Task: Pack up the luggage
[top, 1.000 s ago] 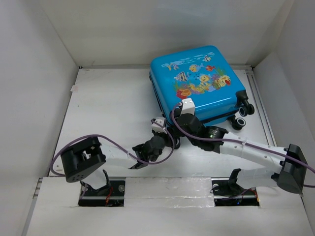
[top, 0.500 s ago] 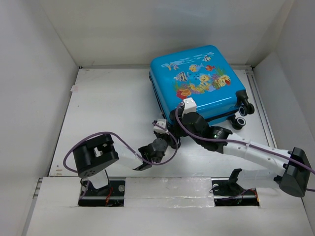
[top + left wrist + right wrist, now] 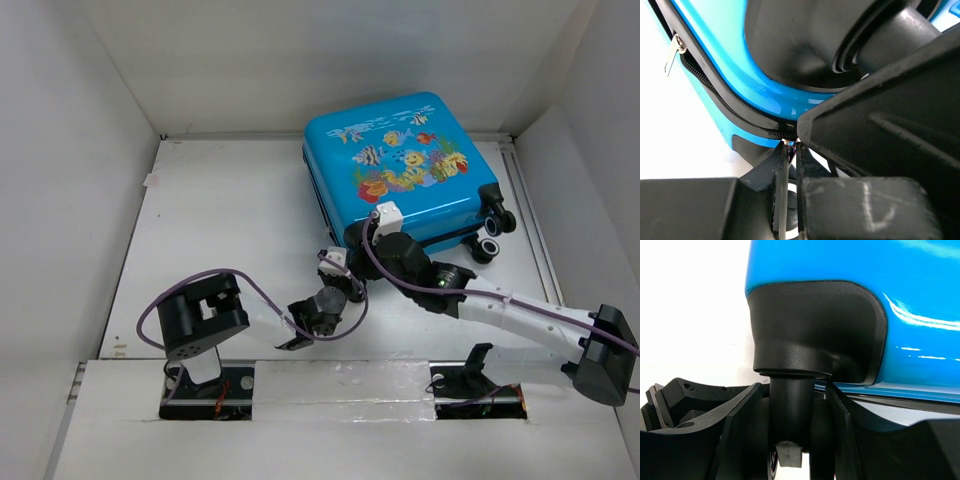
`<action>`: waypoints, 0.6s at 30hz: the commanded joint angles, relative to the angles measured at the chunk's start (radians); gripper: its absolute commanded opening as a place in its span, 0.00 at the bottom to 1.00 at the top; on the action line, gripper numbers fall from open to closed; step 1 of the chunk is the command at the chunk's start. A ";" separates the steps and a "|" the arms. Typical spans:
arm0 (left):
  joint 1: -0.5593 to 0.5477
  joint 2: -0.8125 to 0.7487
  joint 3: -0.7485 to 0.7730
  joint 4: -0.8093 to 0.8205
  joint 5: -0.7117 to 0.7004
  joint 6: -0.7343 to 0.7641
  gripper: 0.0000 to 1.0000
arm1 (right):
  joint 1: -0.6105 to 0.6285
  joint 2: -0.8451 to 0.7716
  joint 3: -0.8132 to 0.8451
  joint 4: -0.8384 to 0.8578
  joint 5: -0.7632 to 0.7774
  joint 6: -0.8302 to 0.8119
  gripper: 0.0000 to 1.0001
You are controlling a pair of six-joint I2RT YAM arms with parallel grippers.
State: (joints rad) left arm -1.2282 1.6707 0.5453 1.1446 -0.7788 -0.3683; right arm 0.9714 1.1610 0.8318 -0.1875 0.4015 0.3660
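Luggage (image 3: 400,165) sits clamped by its wheel post (image 3: 790,385) in right gripper (image 3: 792,407); left gripper's (image 3: 789,167) tight pinch may slip off thin zipper pull (image 3: 790,144).

Blue luggage (image 3: 400,160) lying flat, right pincer (image 3: 357,240) at its corner; left pincer (image 3: 350,282) beside

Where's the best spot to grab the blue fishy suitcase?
Probably the black wheel post at the suitcase's near corner, coming from the near side with fingers either side. The shell looks too broad and glossy to pinch, while the post is narrow and sticks out.
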 commanded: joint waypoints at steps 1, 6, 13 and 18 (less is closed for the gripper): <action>0.018 -0.040 0.036 0.193 -0.079 0.072 0.00 | 0.032 -0.030 -0.017 0.077 -0.138 -0.021 0.00; 0.042 -0.083 -0.041 0.156 -0.089 0.065 0.00 | 0.023 -0.030 -0.026 -0.023 -0.024 -0.012 0.00; 0.067 -0.167 -0.088 0.101 -0.128 0.104 0.00 | -0.014 -0.076 -0.082 -0.044 -0.018 -0.002 0.00; 0.067 -0.187 -0.111 0.060 -0.151 0.114 0.00 | -0.023 -0.096 -0.103 -0.053 -0.027 -0.002 0.00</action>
State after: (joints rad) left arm -1.2129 1.5520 0.4557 1.1397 -0.7273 -0.3012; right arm 0.9550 1.0985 0.7658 -0.1337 0.4065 0.4042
